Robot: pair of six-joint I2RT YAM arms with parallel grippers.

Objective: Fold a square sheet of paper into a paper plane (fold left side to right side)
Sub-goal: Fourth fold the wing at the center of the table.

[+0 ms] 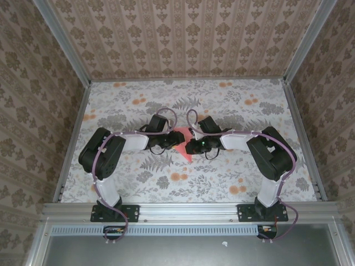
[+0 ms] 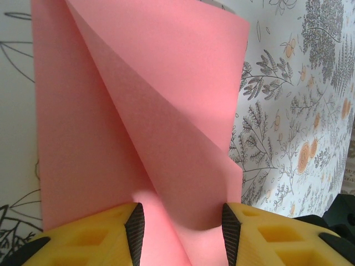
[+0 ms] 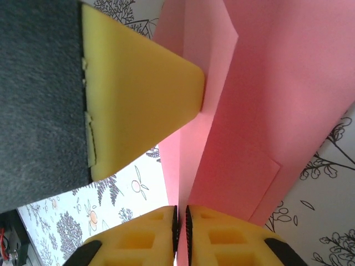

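Surrounding creased salmon-pink sheet with slightly open right fingers, straddling its raised fold with parted left fingers.

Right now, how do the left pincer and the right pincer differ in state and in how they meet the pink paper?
The left pincer stands open, jaws well apart; the right pincer is almost closed, leaving a thin slit. The pink paper bulges loosely between the left pincer's jaws, whereas the right pincer loosely surrounds only a thin edge. Both are yellow and work on the same sheet.
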